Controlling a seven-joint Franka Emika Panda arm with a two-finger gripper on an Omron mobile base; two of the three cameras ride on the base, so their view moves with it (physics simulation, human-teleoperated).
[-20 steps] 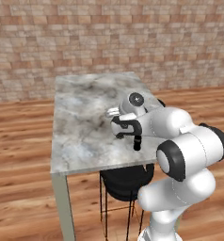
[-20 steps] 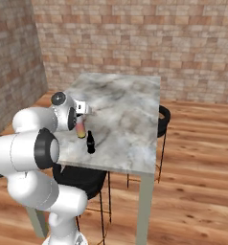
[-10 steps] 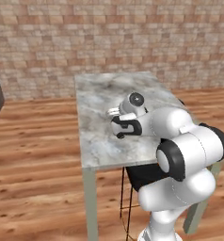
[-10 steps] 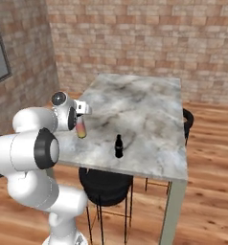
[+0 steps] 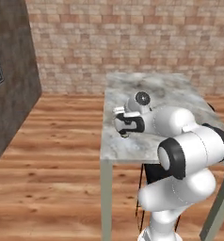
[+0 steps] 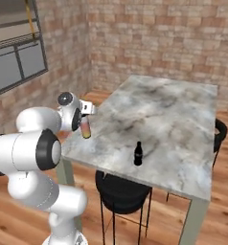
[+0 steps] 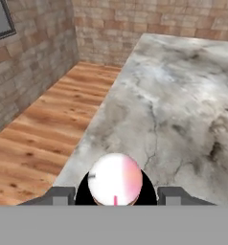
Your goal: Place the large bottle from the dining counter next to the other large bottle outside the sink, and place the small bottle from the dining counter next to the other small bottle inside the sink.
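One bottle held: gripper [image 6: 85,128] clasps large bottle [image 6: 86,129] at frame left; next, carry toward sink.

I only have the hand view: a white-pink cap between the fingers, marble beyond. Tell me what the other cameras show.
Observer: The right base view shows the gripper shut on the large bottle, held above the counter near its edge.
Operator: Report the small bottle.
Observer: The small bottle stands upright on the counter, apart from the gripper, near the front edge.
Operator: Name anything under the counter.
Observer: A black stool stands beneath it, below the small bottle.
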